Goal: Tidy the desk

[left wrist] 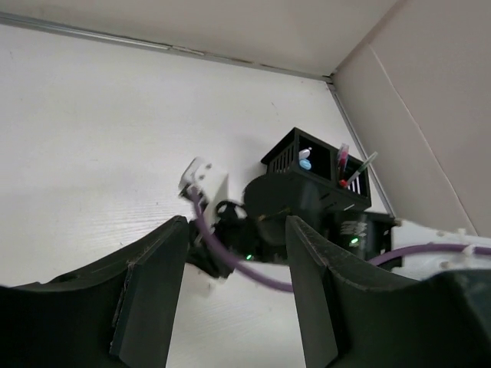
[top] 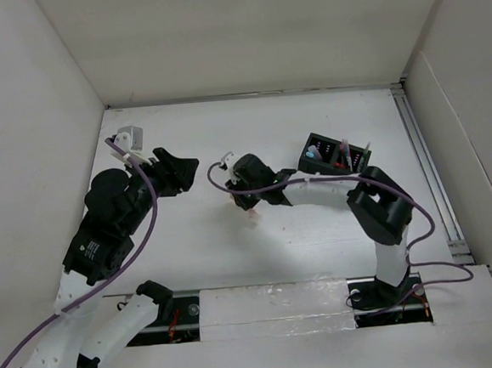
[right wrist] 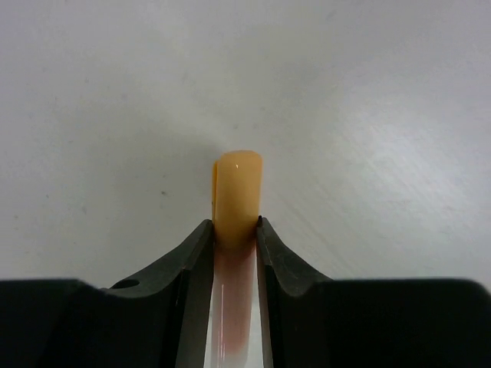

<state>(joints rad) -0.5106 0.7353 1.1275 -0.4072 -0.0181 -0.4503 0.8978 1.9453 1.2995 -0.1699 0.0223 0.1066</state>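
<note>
Lengthwise, orange-capped tube (right wrist: 238, 176) pinched in right pincer (right wrist: 234, 224), cap toward desk (right wrist: 368, 92), left pincer (left wrist: 236, 224) spread

Overhead onto desk (top: 250, 124); left wrist high, toward organizer (left wrist: 280, 157) common to both; right wrist close.

The desk (top: 191, 248) is matt white, faintly scuffed; the rail (top: 429, 169) on its right edge looks like dull metal. The far-right box (top: 333, 153) is matt black plastic. The matt black fingers (right wrist: 192, 268) of the right gripper (right wrist: 235, 224) flank a tube (right wrist: 238, 188) with a smooth, glossy orange cap.
</note>
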